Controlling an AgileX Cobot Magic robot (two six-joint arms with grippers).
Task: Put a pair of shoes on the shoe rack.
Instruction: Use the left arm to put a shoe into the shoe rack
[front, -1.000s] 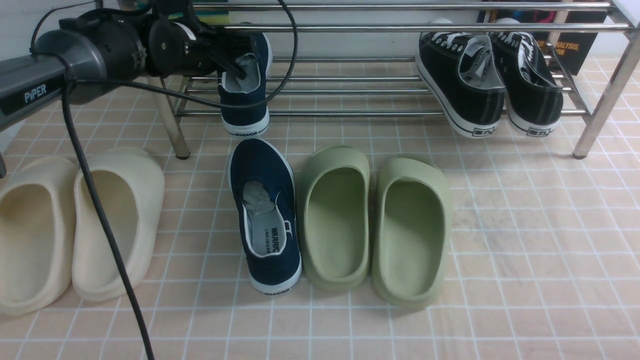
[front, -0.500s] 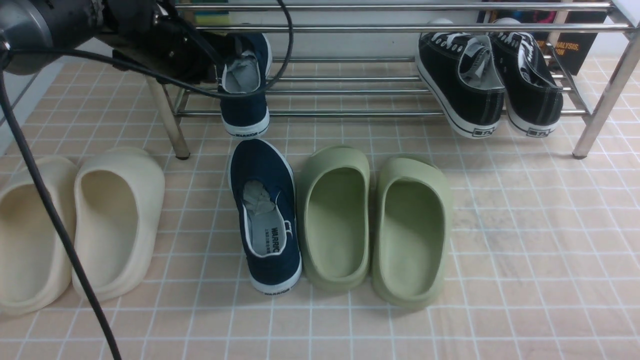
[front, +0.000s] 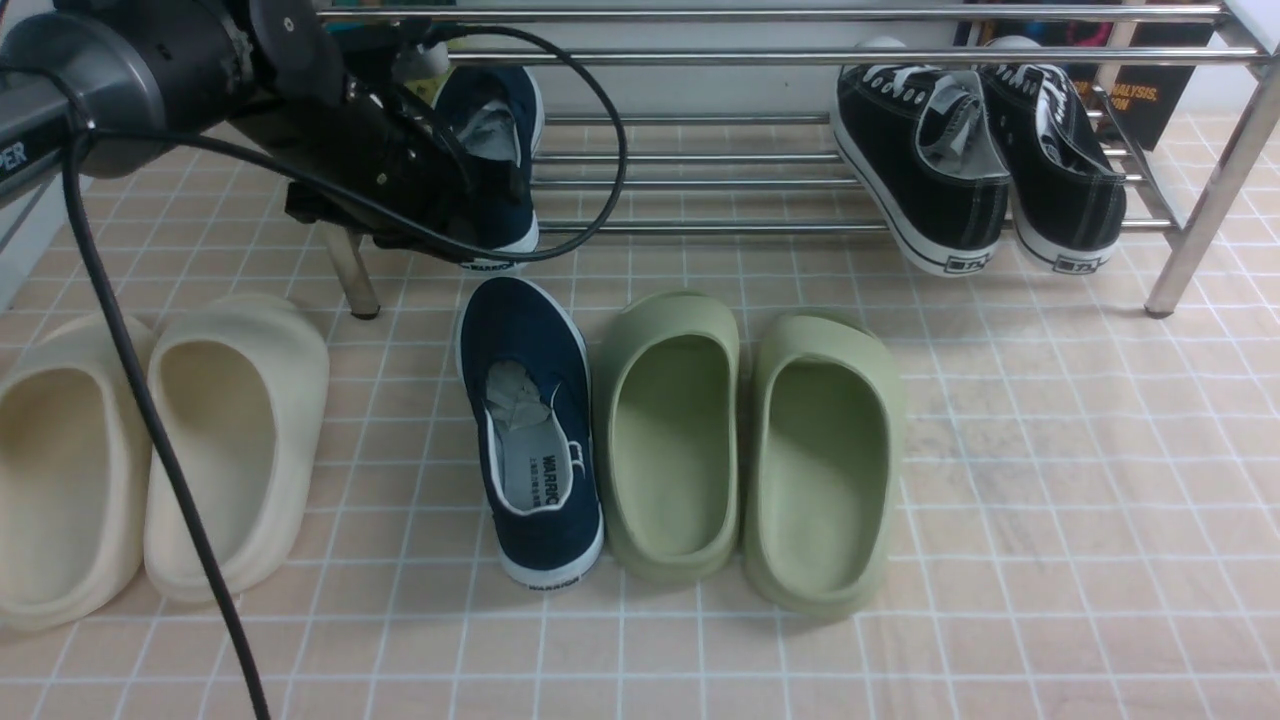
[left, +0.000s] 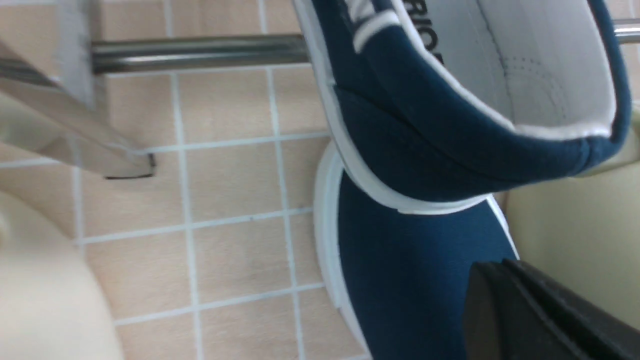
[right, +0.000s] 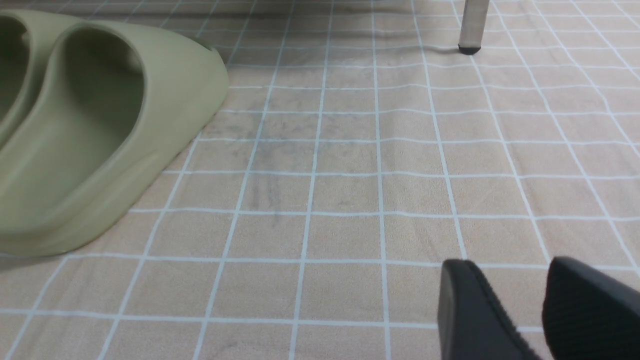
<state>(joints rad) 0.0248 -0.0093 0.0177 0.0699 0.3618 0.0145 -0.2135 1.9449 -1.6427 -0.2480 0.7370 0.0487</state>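
Front view: one navy shoe (front: 512, 195) sits heel-out on the shoe rack (front: 700, 185), lower shelf, by its left leg, partly hidden by the left arm. Other navy shoe (front: 530, 430) is on the floor just in front of the rack. Left gripper (left: 500, 290) pressed together, nothing between the fingers. Right gripper (right: 510, 270) spread, over tile in front of the rack.
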